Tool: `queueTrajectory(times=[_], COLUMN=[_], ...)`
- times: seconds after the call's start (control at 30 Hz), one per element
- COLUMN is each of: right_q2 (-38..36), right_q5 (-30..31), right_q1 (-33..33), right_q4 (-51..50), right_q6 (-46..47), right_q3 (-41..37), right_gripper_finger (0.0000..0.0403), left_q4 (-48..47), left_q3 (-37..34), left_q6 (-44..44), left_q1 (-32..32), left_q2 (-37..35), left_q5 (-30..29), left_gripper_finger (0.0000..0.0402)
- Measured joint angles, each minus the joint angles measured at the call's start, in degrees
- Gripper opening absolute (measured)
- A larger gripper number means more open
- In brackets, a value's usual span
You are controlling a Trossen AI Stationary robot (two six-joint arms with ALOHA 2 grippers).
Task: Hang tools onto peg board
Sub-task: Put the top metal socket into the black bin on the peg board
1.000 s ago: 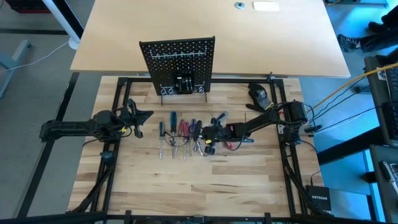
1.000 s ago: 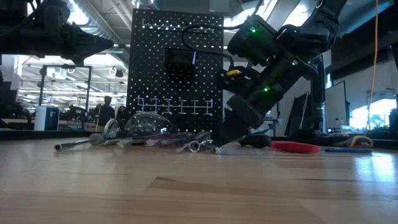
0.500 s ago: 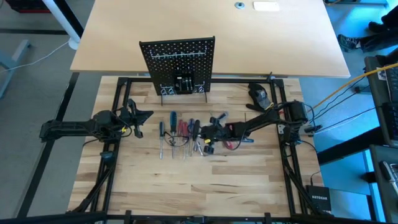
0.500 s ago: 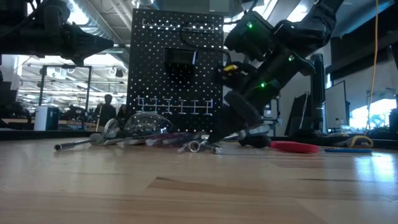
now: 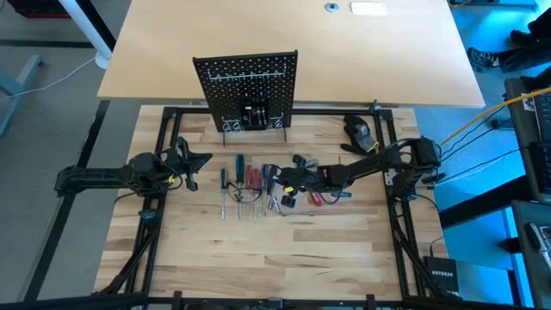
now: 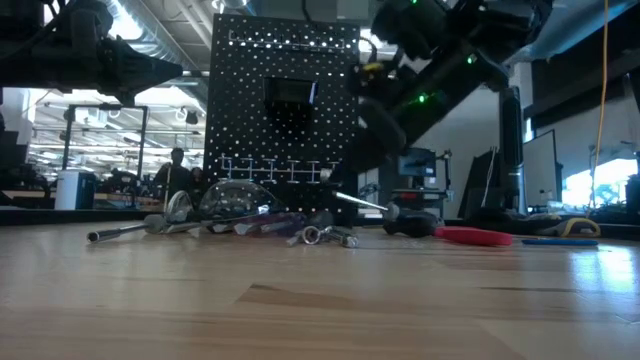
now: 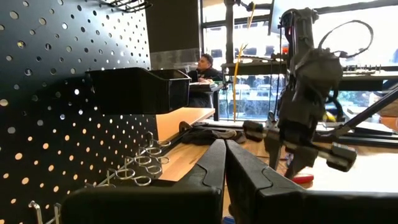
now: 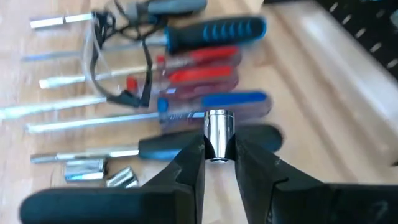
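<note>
Silver and shiny, a small metal socket [image 8: 216, 134] sits pinched between the right gripper's [image 8: 217, 163] two fingers, its long side pointing straight out past the fingertips. Below it the other tools [image 5: 250, 182] lie side by side on the wooden table [image 5: 284, 258], in front of the black peg board [image 5: 248, 90], handles toward the board. The right arm stretches low across the table to the pile. The left gripper [image 5: 185, 164] waits at the left, fingers pressed together and empty.
</note>
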Motion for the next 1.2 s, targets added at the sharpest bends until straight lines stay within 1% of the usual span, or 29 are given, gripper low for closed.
queueTrajectory(times=[0.33,0.53,0.7,0.93,1.2], right_q2=[-8.61,-12.1,-12.66,-12.64,-12.57], right_q5=[5.96,8.08,7.03,2.71,2.54], right_q1=[-0.01,-0.95,-3.43,-7.66,-8.01], right_q4=[1.01,4.86,10.42,17.56,17.79], right_q6=[-4.3,-7.72,-8.09,-7.72,-9.62], right_q3=[0.02,0.02,0.04,0.04,5.92], right_gripper_finger=[0.0075,0.0076,0.0076,0.0076,0.0076], left_q4=[0.0,0.02,0.04,0.07,0.07], left_q3=[0.0,0.0,0.0,0.0,0.02], left_q6=[0.01,0.01,0.0,0.02,0.04], left_q1=[0.02,0.01,0.0,0.02,0.0], left_q2=[0.0,-0.01,0.0,0.0,0.0], left_q5=[0.0,0.0,0.0,0.0,0.0], left_gripper_finger=[0.0001,0.0001,0.0001,0.0001,0.0001])
